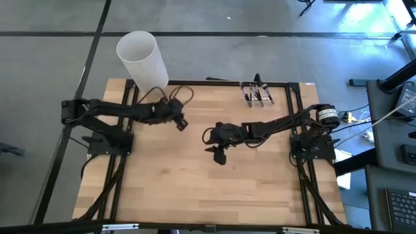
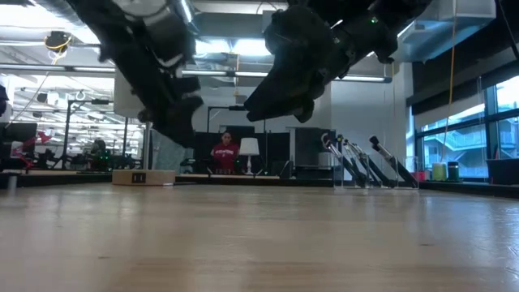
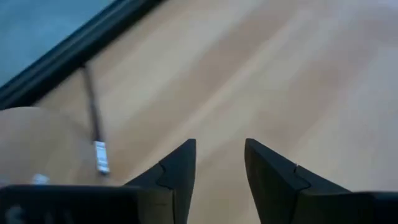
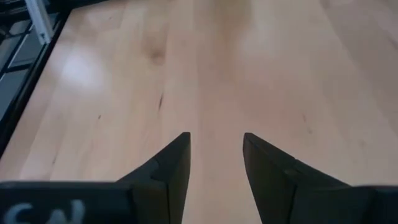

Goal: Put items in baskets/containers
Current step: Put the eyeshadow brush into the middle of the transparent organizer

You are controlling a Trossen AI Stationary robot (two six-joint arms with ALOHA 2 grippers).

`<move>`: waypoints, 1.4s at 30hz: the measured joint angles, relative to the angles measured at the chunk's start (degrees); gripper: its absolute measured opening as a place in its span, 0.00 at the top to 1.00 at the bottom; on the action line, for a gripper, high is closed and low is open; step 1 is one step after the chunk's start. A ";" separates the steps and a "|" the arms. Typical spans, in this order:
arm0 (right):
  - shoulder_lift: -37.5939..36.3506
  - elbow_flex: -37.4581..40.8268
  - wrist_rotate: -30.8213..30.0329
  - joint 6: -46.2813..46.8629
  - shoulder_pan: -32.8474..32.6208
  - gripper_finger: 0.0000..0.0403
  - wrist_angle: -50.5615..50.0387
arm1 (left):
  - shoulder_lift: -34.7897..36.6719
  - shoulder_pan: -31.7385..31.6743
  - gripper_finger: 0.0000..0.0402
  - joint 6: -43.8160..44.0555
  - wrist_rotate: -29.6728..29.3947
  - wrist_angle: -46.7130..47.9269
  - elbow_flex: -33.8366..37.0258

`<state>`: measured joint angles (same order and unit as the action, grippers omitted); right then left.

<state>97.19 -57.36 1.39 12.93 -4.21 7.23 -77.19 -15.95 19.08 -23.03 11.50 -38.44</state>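
Several thin dark makeup brushes stand tilted in a small clear holder by the table's far edge, right of middle. They also show in the low view. My left gripper is open and empty above the table's far left part; its own view shows the gap between its fingers over bare wood. My right gripper is open and empty above the table's middle, its fingers pointing down at bare wood. No brush shows lying on the table.
A tall white cylinder stands beyond the table's far left corner. A black frame runs along the table's edges. In the left wrist view a thin dark line with a white tag lies near the table's edge; what it is cannot be told.
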 joint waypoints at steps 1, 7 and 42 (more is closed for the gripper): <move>-0.01 0.00 0.10 0.00 -0.33 0.63 -0.35 | -0.97 -1.83 0.66 -0.60 -0.07 -0.80 -0.05; -0.02 0.00 0.32 -1.37 -1.86 0.63 -3.48 | -8.09 -9.69 0.66 -3.18 -0.54 -1.02 -3.73; -0.07 0.37 -0.29 -1.57 -3.50 0.64 -10.14 | -30.18 -23.61 0.67 -7.84 -2.89 15.58 -25.94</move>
<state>97.12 -56.99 1.10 11.36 -7.70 -2.92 -107.37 -39.56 11.24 -25.93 27.08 -64.38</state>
